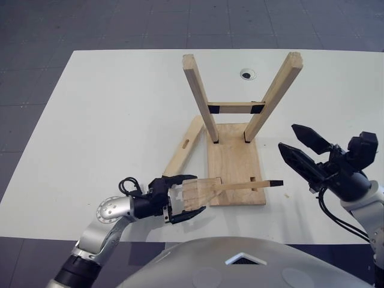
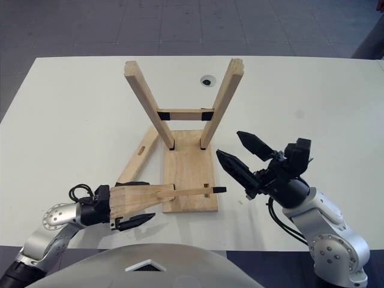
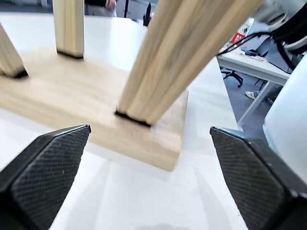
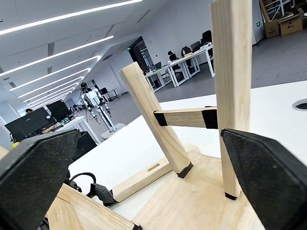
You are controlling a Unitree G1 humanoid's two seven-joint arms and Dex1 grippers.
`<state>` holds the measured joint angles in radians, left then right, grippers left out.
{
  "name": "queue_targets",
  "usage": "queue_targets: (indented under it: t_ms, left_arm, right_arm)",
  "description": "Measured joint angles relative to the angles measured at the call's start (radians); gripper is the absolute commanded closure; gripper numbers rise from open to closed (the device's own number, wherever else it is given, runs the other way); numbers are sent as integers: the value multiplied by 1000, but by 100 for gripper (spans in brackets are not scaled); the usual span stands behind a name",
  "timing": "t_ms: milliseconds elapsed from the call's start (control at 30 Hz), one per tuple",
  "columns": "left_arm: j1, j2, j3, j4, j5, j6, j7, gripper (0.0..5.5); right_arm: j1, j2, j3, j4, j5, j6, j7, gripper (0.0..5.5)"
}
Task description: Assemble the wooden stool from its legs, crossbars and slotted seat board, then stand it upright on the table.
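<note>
A leg (image 1: 203, 191) is near the open left gripper (image 1: 193, 195), tilted, with its far end at the seat board (image 1: 231, 165). Another leg (image 1: 185, 146) is laid flat beside the board. Two legs (image 1: 201, 99) are stood up on it. The right gripper (image 1: 287, 136) is held wide open, with nothing in it.

A wooden leg (image 3: 177, 52) leans over. Its bottom end sits in a dark slot in the seat board (image 3: 62, 96). The left gripper (image 3: 149, 129) holds nothing, and its two black fingers (image 3: 48, 172) sit far apart, one on each side. The seat board lies flat on the white table (image 3: 144, 201). Two more legs stand in the board farther back. Both far legs lean outward.
</note>
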<state>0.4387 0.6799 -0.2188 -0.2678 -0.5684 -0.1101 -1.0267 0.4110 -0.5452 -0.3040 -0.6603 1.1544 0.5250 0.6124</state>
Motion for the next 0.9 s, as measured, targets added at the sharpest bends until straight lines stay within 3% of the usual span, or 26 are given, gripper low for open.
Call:
queue_targets:
  t_ms: [133,400,800,900]
  left_arm:
    - [61,23,103,-92,-46,-14,-23,87]
    - [107,25,200,-252,-133,15,-39,87]
    - [131,77,648,-581,-568,84,-87,87]
    - [99,88,680,-598,-554,143,7,87]
  right_arm:
    - [-4,5,-9,14,0,0,-3,0]
    - [-13,16,-10,35,-3,0,-2,0]
    - [-59,35,-17,120,-42,-5,-13,0]
    - [-65,43,-17,123,-51,-7,-13,0]
